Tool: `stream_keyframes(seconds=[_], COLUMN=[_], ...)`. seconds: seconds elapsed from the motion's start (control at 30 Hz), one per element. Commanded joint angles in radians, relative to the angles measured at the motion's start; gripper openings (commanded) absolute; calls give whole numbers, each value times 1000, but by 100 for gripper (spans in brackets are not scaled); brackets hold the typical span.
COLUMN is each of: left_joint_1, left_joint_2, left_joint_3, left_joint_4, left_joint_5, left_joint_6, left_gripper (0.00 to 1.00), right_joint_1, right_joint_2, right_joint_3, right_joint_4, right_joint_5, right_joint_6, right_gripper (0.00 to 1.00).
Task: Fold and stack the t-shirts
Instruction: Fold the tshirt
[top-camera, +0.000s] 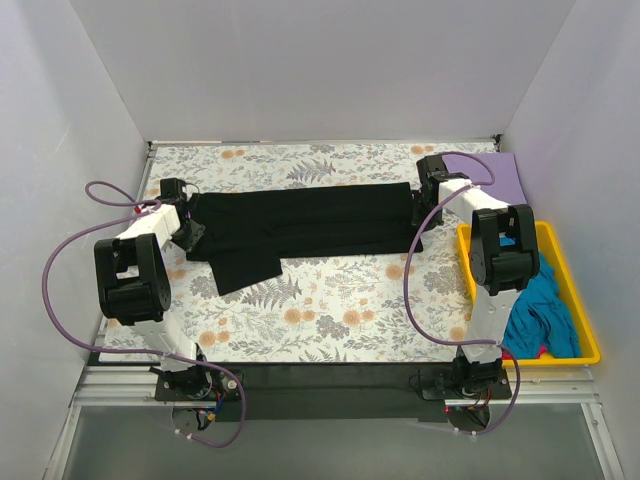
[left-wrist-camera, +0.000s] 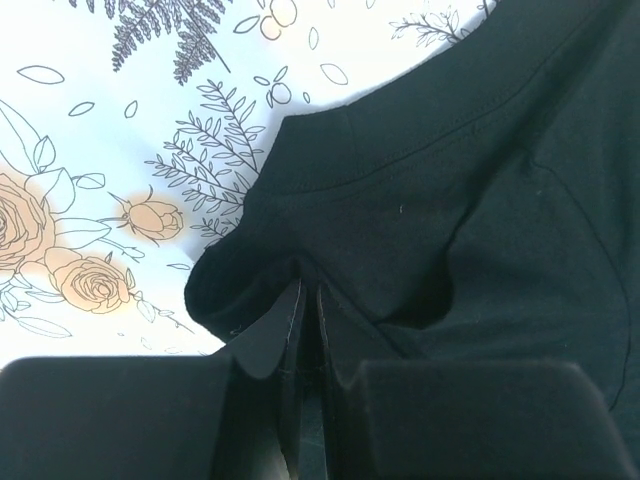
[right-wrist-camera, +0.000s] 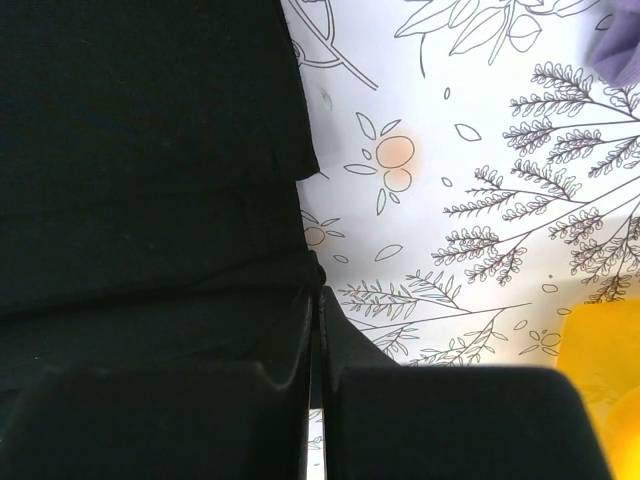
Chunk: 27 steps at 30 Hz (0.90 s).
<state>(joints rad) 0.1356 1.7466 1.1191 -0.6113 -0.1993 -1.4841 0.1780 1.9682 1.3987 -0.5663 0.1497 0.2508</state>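
Up close, the left claw (left-wrist-camera: 310, 292) has its two fingers pressed together on a bunched fold of the black shirt (left-wrist-camera: 450, 200), and the cloth puckers up where the tips meet. The right claw (right-wrist-camera: 315, 295) is likewise closed tight, its tips pinching the edge of the same black shirt (right-wrist-camera: 150, 150) where it ends against the printed cloth (right-wrist-camera: 480, 150).

Only the wrist views show those pinches. From above, the left claw (top-camera: 192, 232) and right claw (top-camera: 420, 225) are dark shapes at the two ends of the shirt, and how the fingers stand is hidden there. The overhead view alone gives the whole garment. The black shirt (top-camera: 300, 220) lies as a long band across the far half of the bench, stretched between the claws. One flap sticks out toward the near side close to its left end.

Around it, the floral cloth (top-camera: 330, 310) covers the bench. A lavender shirt (top-camera: 490, 175) lies flat in the far right corner, partly hidden behind the right arm. Its corner shows at the right wrist view's upper edge (right-wrist-camera: 620, 40). A yellow tray (top-camera: 585, 300) sits along the right side, just beside the right arm, and holds a crumpled teal shirt (top-camera: 535, 305). A sliver of pink shirt (top-camera: 540, 352) shows under the teal one.

Counted: four shirts, one of each colour, one tray and two arms.
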Motion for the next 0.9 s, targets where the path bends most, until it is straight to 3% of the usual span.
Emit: stream_keyframes(seconds=[0.0, 0.23, 0.87], left_joint_1=[10, 9, -4], left_joint_2=[-38, -61, 67], left_joint_3=[16, 60, 105], left_joint_4=[21, 28, 87], left_joint_5=[-49, -71, -75], left_joint_6=[15, 41, 77], left_gripper=[0, 0, 0], right_joint_1=[-9, -11, -14], right_joint_2=[-2, 1, 21], right_joint_3=[29, 31, -13], right_joint_4=[28, 28, 37], right_joint_5=[21, 22, 30], right_joint_6=[-12, -15, -15], right_gripper=[1, 1, 5])
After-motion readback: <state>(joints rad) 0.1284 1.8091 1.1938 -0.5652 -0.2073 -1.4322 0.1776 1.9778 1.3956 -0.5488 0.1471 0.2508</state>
